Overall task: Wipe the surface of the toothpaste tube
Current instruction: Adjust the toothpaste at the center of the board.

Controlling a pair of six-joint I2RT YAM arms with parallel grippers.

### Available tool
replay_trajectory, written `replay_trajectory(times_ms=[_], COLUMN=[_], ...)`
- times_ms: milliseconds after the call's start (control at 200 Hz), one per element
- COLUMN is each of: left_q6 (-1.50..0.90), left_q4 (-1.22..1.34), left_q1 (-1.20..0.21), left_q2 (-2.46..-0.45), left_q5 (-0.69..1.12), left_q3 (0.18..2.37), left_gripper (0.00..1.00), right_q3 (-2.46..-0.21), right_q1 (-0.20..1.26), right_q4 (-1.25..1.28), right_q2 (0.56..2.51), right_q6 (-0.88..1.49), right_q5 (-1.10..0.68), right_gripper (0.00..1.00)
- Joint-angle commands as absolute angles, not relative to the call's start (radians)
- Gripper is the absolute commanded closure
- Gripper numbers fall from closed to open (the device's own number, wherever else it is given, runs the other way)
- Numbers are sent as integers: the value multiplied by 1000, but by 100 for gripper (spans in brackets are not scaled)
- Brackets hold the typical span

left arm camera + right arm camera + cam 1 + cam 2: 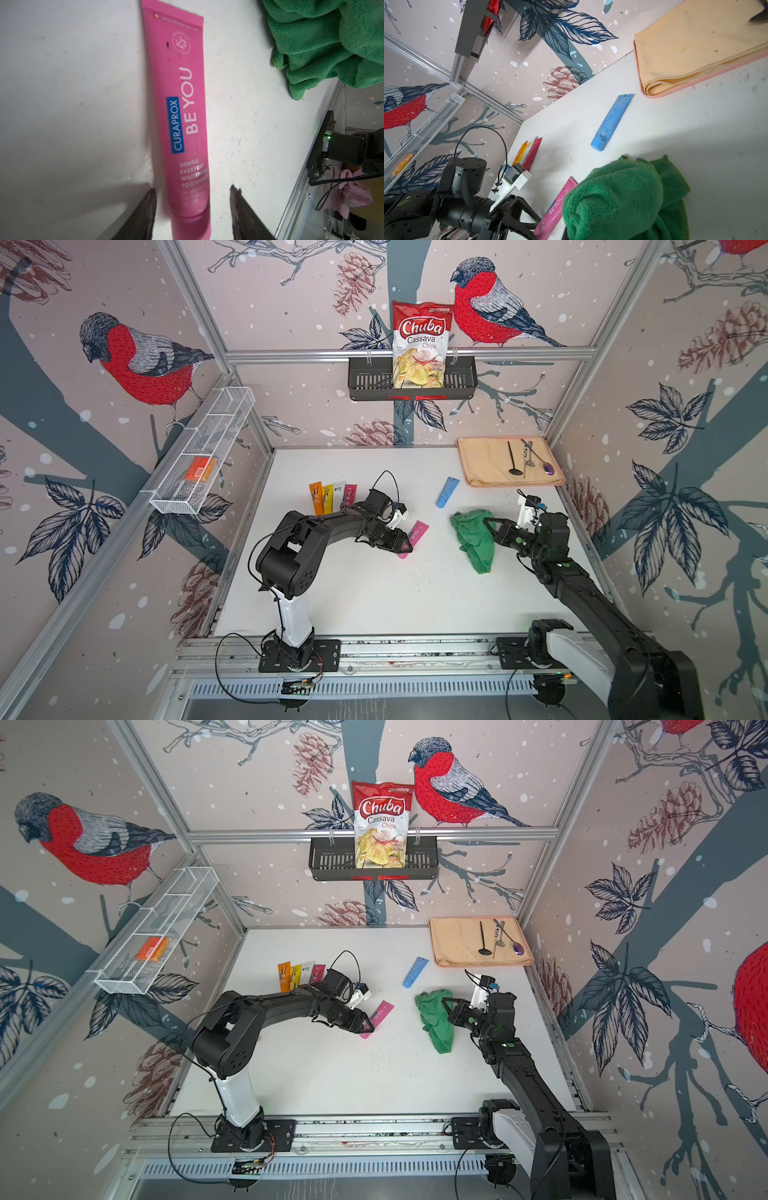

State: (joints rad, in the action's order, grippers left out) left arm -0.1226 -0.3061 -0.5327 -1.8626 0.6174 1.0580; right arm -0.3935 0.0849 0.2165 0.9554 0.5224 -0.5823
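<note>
A pink toothpaste tube (419,530) (383,1011) (182,116) (556,209) lies flat on the white table, mid-table in both top views. My left gripper (405,549) (368,1029) (193,191) is open and low over the tube's cap end. One finger (145,214) stands on each side, with a gap to the tube. To the right, my right gripper (488,526) (446,1006) is shut on a green cloth (476,537) (436,1019) (332,41) (623,197). The cloth hangs bunched just off the tube's flat end and hides the right fingers in the right wrist view.
A blue tube (447,492) (612,122) lies behind the cloth. Several coloured tubes lie behind the left arm. A folded beige cloth (482,460) with utensils sits at the back right. A white wire basket (203,456) and a black basket (365,377) hang on the walls.
</note>
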Motion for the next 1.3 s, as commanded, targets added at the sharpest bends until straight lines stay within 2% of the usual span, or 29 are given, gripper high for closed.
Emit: replay_trajectory(times_ms=[0,405,605,790,870,1021,1141,1291], left_q6=[-109,-114,-128,-166,-183,-209,-251,-304], left_q4=[-392,-460,-461,-447,-456,-568,-675,-729], left_q1=[-546,-568,-591,-622,-648,-746,-842,-943], left_q2=[-1863,-1842,-1831,-1795,-1761,-1747,-1814,-1915], left_q5=[530,418,374,263,144,-223,-524,-764], left_q3=[1051,1067,1062,1070,1085,1166,1228,1255], left_gripper=[45,61,82,92,92,92,93,93], right_q3=[-393,-391,-390,-391,-392,-394,-394,-397], right_q1=[84,83,83,83,83,83,83,81], right_q4=[266,262,263,261,258,255,251,245], right_q2=[953,942,942,936,931,922,919,913], right_q6=[526,525,527,526,526,527,526,526], right_q5=[-595,-594,-595,-597,-597,-597,-595,-595], right_gripper=[100,100,100,100,100,100,100,100])
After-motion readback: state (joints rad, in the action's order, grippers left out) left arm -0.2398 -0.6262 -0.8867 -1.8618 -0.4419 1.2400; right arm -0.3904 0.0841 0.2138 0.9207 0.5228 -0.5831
